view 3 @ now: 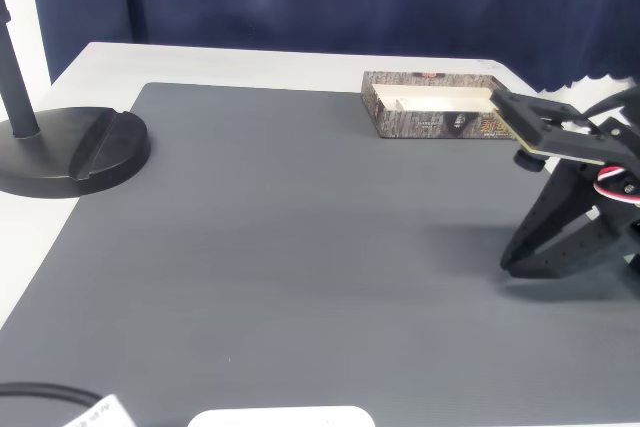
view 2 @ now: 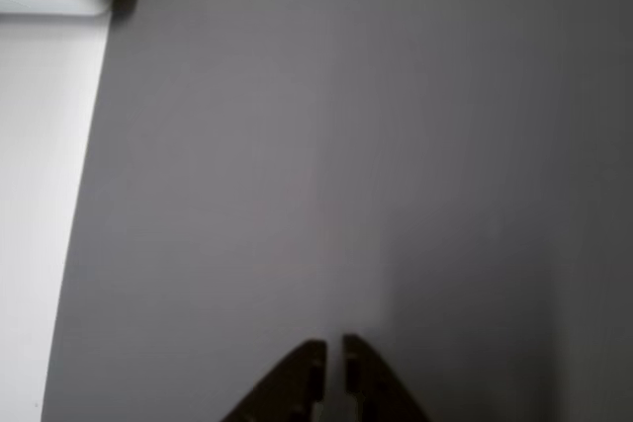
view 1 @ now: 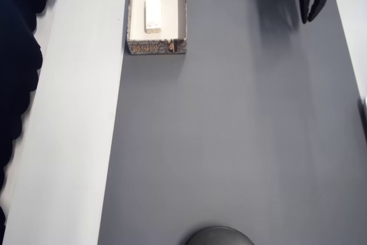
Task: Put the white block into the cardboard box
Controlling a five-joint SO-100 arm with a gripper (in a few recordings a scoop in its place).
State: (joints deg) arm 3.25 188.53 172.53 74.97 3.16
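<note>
White block [view 1: 153, 14] lies flat inside cardboard box [view 1: 156, 45], gripper [view 1: 312, 18] pressed together, empty, well apart over worktop [view 1: 229, 142] — task looks done, nothing left but parking arm.

Matt grey mat [view 1: 229, 142], smooth white block [view 1: 153, 14], printed cardboard box [view 1: 156, 46], dark matt plastic gripper [view 2: 332, 348].

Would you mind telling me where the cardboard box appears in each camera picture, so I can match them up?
Overhead view: the cardboard box sits at the top edge, left of centre, with the white block lying inside.
Wrist view: not in it.
Fixed view: it stands at the far edge of the mat, right of centre, behind the gripper.
Shared landmark: the dark grey mat, on which the box stands.
</note>
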